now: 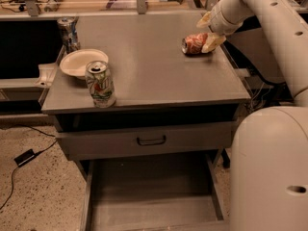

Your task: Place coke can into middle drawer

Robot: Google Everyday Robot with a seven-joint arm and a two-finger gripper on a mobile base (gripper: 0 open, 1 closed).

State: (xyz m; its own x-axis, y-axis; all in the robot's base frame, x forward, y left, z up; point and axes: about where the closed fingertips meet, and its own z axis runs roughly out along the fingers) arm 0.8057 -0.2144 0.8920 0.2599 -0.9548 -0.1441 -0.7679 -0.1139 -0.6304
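Note:
The coke can (193,44) lies on its side at the back right of the grey cabinet top (154,76), red-orange with a silver end facing left. My gripper (209,31) is at the can's right end, open, with one pale finger (204,19) behind the can and the other (214,41) against its right end. The can rests on the top. The middle drawer (154,191) is pulled out low at the front, and its flat grey floor is bare.
A white-green can (100,83) stands upright near the front left edge. A white bowl (79,61) and a dark silvery can (68,32) sit behind it. A shut drawer front with a dark loop handle (151,140) is above the open drawer. My white body (269,167) fills the lower right.

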